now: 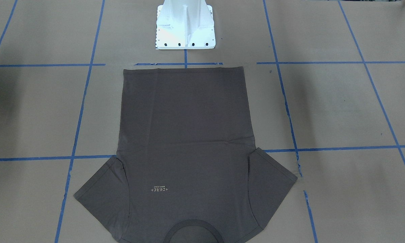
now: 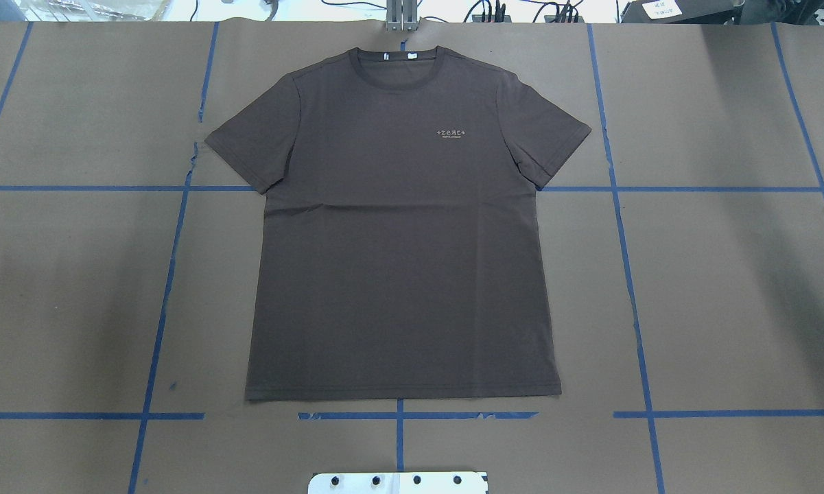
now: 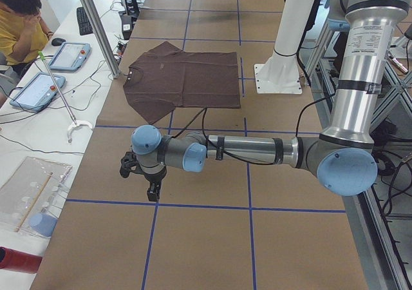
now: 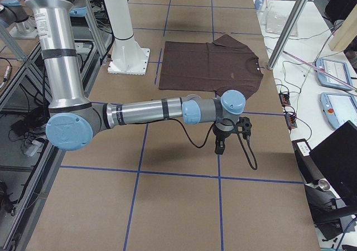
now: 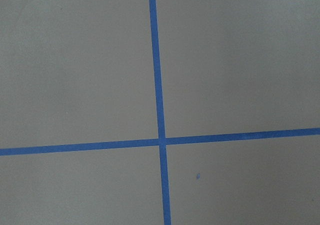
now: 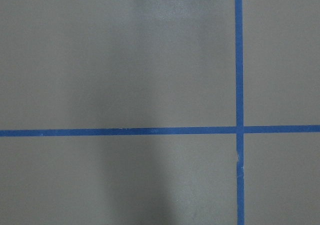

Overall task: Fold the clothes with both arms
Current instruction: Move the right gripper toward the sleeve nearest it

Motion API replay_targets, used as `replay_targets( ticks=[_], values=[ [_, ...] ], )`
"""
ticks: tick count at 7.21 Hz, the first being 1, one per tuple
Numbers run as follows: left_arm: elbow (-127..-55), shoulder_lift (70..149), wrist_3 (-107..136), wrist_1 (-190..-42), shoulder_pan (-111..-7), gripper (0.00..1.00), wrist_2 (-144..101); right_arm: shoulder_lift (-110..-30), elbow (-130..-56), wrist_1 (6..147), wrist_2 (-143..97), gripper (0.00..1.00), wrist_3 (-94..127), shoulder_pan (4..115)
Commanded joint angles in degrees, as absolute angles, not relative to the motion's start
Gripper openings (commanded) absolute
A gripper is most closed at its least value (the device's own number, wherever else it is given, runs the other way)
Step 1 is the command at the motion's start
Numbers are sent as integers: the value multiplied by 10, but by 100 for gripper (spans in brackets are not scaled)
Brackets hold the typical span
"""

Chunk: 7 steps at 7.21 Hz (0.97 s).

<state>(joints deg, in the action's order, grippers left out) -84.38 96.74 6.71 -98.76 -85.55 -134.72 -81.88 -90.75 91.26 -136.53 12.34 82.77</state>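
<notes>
Dark grey-brown T-shirt [image 2: 398, 240] spread flat, centre of the overhead frame, collar [image 2: 398, 65] at top, hem near the white pedestal base [image 2: 398, 482] at the bottom edge. Left gripper [image 3: 152, 190] well above bare brown paper [image 3: 212, 238], lower left of the left side view, well apart from the shirt; right gripper [image 4: 220, 147] likewise, centre of the right side view. Spread or pressed together: cannot tell for either.

Left arm [image 3: 257, 149] is reaching out level over the table, its gripper [image 3: 153, 191] pointing down; right arm [image 4: 150, 110] is doing likewise, gripper [image 4: 220, 148] pointing down. Whether the jaws are parted or shut cannot be told for either gripper.
</notes>
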Motion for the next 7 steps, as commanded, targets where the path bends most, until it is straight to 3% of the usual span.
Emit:
replay_targets(
  ticks=[1,3,5,7],
  values=[
    [-857,969,46,-1004,-855,100,-1348,-822,-906,911,-1368,100,123,821],
    [-900,969,40,-1005,-853,100,-1348,-824,-899,881,-1368,100,125,814],
    [-904,959,42,-1007,-853,100,-1354,-814,-844,769,-1424,100,128,760],
    [-921,947,42,-1007,-853,100,-1355,-731,-798,696,-1334,100,262,672]
  ],
)
